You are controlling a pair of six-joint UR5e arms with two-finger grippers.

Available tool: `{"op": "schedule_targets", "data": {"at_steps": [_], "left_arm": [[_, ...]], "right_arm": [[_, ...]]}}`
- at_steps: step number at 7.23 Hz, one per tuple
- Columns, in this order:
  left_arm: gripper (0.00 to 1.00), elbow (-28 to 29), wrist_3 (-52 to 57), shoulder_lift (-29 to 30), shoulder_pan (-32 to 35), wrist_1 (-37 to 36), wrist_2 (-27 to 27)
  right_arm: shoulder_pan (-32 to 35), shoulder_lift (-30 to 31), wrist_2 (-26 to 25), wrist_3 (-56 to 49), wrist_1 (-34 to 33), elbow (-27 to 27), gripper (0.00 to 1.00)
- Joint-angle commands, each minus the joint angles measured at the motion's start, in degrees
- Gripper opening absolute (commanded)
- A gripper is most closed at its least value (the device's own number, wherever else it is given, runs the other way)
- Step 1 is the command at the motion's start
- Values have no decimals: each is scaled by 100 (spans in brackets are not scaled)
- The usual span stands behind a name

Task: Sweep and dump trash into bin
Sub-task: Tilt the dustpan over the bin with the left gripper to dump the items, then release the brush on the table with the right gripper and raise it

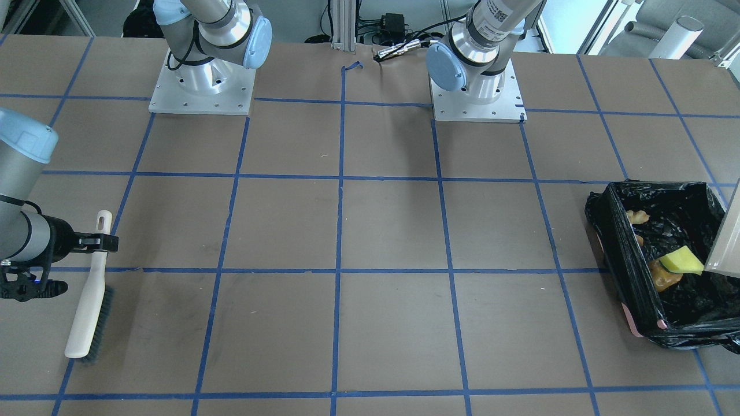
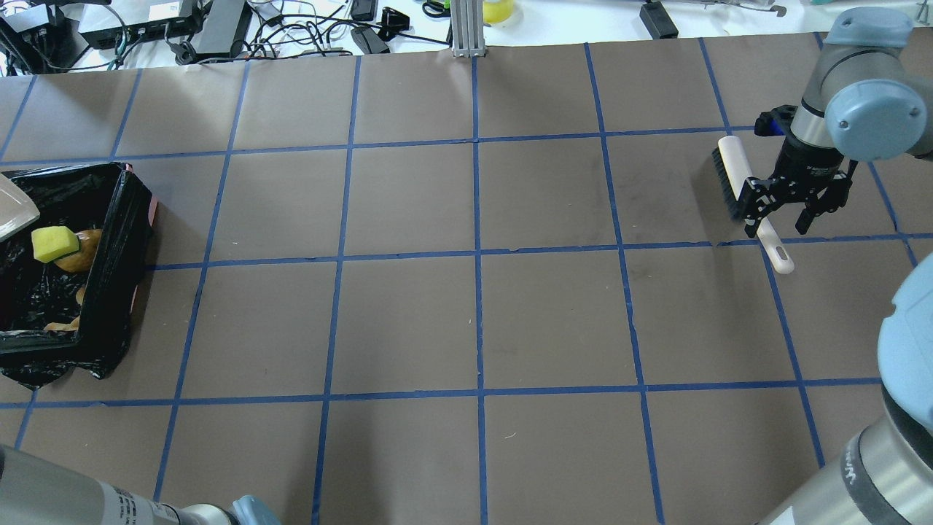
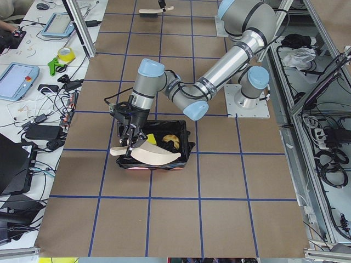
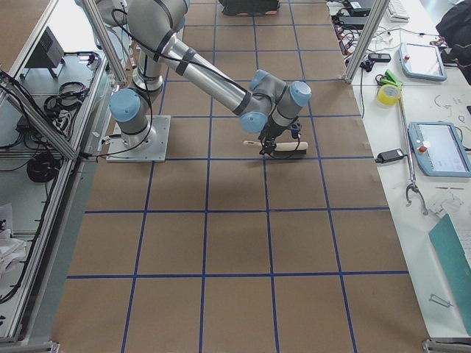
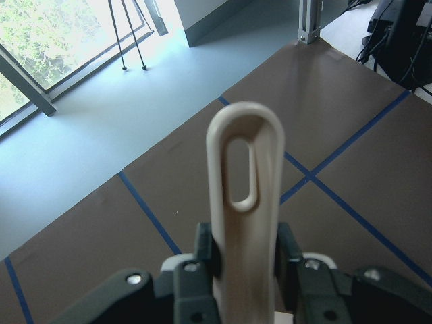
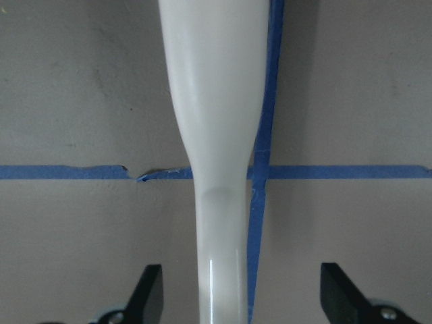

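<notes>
Hanging over the bin at left, dustpan was clenched by left gripper; yellow sponge wedge lay inside. Right gripper stood released astride brush, far right.

Left pincer clamped on dustpan handle, right pincer spread wide, pointing down, seemingly low.

Trash in bin; dustpan corner above; right jaws wide, straddling brush.

the dustpan runs off the view's edge.
</notes>
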State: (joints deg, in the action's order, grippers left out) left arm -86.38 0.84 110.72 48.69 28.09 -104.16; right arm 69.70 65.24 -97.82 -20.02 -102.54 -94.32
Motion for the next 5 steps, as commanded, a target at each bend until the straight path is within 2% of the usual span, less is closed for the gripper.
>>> {"op": "schedule_targets", "data": {"at_steps": [1, 3, 4, 5], "left_arm": [[0, 34, 152, -51, 246, -40, -43], [0, -1, 501, -155, 604, -591, -533], [0, -28, 766, -95, 763, -1125, -857], [0, -45, 803, -120, 800, -1165, -869]], "right_arm": [[26, 521, 79, -55, 93, 98, 97], [79, 1627, 341, -55, 688, 150, 100], [218, 2006, 413, 15, 1083, 212, 100], [524, 2280, 448, 111, 1243, 308, 100]]}}
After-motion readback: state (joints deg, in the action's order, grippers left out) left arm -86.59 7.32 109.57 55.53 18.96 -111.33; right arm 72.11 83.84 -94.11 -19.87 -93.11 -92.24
